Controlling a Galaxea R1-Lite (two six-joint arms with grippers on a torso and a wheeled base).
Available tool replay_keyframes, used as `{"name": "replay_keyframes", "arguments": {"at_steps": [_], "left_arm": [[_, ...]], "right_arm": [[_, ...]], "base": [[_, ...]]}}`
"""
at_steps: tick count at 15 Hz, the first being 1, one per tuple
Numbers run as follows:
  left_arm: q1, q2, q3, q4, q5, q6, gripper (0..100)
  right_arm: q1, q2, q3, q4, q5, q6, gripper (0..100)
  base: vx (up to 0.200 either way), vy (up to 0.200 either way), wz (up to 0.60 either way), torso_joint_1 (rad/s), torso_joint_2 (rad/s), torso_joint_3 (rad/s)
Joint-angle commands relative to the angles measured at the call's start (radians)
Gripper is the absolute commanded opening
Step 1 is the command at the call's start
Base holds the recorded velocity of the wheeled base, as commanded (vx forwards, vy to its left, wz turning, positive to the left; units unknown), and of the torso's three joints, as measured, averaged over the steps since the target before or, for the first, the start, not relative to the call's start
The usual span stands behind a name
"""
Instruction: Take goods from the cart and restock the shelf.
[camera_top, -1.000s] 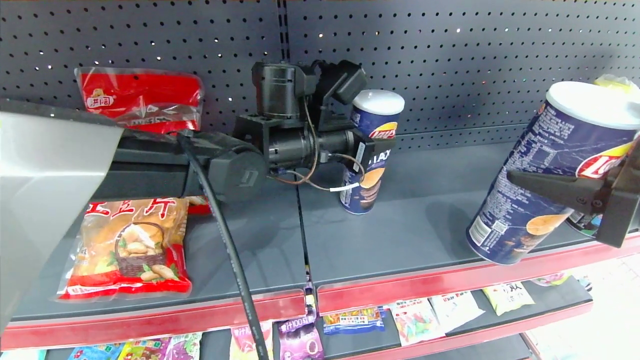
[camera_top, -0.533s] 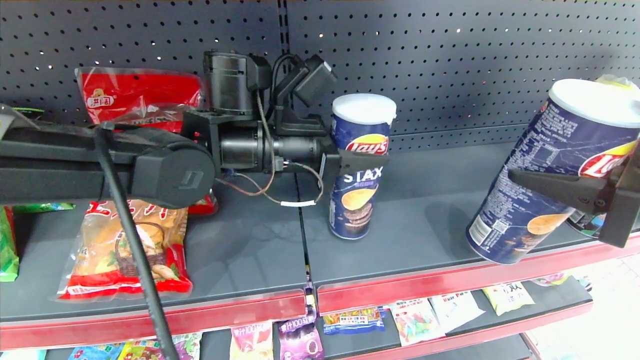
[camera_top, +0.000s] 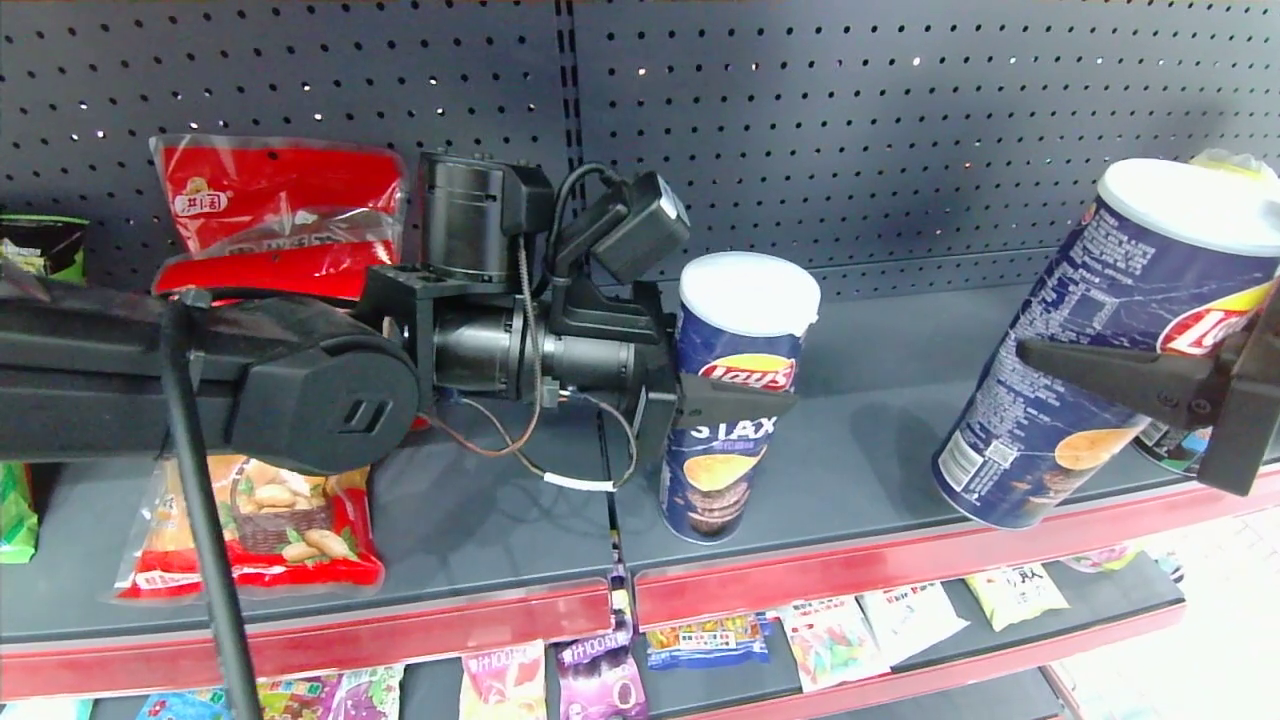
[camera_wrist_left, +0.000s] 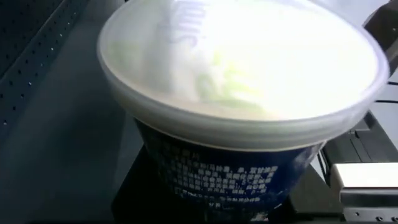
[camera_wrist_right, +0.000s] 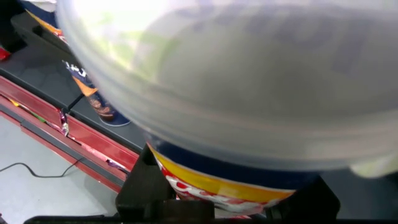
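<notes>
Standing almost upright over the middle of the shelf (camera_top: 850, 470), the left can (camera_top: 712, 480) has its long axis vertical and its white lid on top; its base is close to the front part of the board, but I cannot tell if it touches. The left gripper (camera_top: 722, 398) is clamped on this can around the middle, and its fingers (camera_top: 745, 400) lie level across the label, so the can lies straight ahead of the wrist, with the arm coming from the left side. In the left wrist view the lid (camera_wrist_left: 242, 68) is just below the camera. The right can (camera_top: 1050, 330) is well apart, at the right end of the shelf, and it is tilted: the lid leans up to the right and the base hangs near the red edge (camera_top: 900, 560). The right gripper (camera_top: 1120, 370) is clamped on it, one finger crossing the label. I judge the left arm is nearer to finish: this can needs only to go down along its own axis, then the fingers may part and draw back to the left. The right can must first be turned upright and moved deeper, otherwise it could tip over the edge. A snack bag (camera_top: 260, 520) lies flat at the left, and a red bag (camera_top: 280, 200) leans on the back wall behind it.
</notes>
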Motion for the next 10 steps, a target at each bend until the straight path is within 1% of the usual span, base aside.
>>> {"name": "replay_keyframes", "arguments": {"at_steps": [1, 2, 5, 7, 10], "left_arm": [[-0.004, -0.01, 0.021, 0.001, 0.001, -0.001, 0], [-0.006, -0.013, 0.041, -0.001, 0.001, -0.001, 0], [-0.006, -0.022, 0.047, -0.003, 0.001, -0.007, 0], [-0.007, -0.033, 0.049, -0.003, 0.001, -0.034, 0], [-0.015, -0.034, 0.05, -0.003, 0.001, -0.053, 0]], "right_arm": [[0.0, 0.004, 0.001, 0.0, 0.0, 0.0, 0], [0.0, 0.004, 0.001, 0.0, 0.0, 0.0, 0], [0.0, 0.004, 0.004, 0.0, 0.0, 0.009, 0], [0.001, 0.004, 0.004, 0.0, 0.0, 0.009, 0], [0.001, 0.004, 0.004, 0.0, 0.0, 0.009, 0]], "base": [[0.0, 0.0, 0.0, 0.0, 0.0, 0.0], [0.0, 0.0, 0.0, 0.0, 0.0, 0.0], [0.0, 0.0, 0.0, 0.0, 0.0, 0.0], [0.0, 0.0, 0.0, 0.0, 0.0, 0.0], [0.0, 0.0, 0.0, 0.0, 0.0, 0.0]]}}
